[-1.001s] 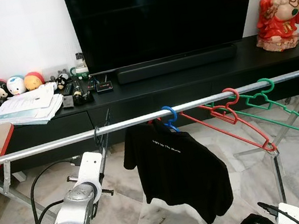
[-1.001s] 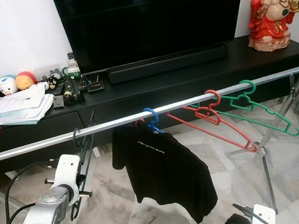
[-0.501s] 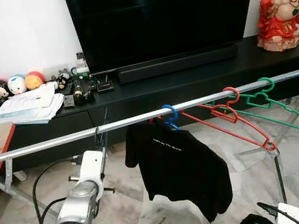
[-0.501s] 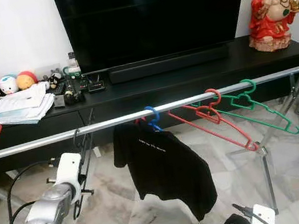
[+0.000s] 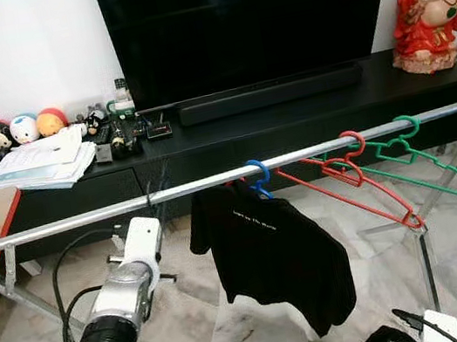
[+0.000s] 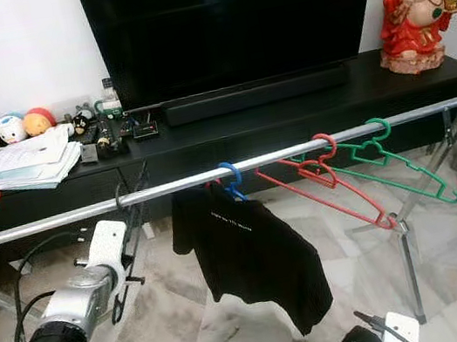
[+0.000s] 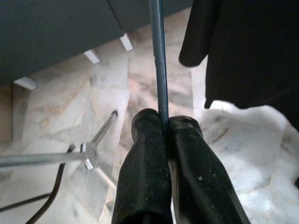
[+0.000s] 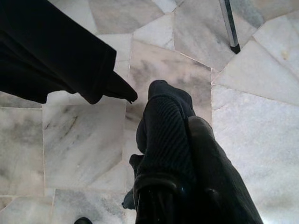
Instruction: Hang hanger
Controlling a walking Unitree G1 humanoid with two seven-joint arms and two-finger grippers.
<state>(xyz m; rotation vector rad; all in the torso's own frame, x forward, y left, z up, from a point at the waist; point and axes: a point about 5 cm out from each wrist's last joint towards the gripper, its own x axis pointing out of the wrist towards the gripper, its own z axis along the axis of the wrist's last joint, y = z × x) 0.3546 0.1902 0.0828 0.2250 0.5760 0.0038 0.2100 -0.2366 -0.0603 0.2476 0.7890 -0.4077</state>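
While the right gripper (image 8: 180, 116) hangs low over the marble floor (image 8: 84, 135) with its jaws closed on nothing, the left gripper (image 7: 166, 123) is up just under the metal rail (image 5: 213, 181) — jaws clamped on the thin black hanger (image 6: 124, 209), whose hook sits at the rail. Further along the rail hang a black t-shirt (image 5: 274, 256) on a blue hanger (image 5: 258, 176), then a red hanger (image 5: 350, 180) and a green hanger (image 5: 426, 158). Behind is a black TV desk (image 5: 307, 113) with the TV (image 5: 250, 16).
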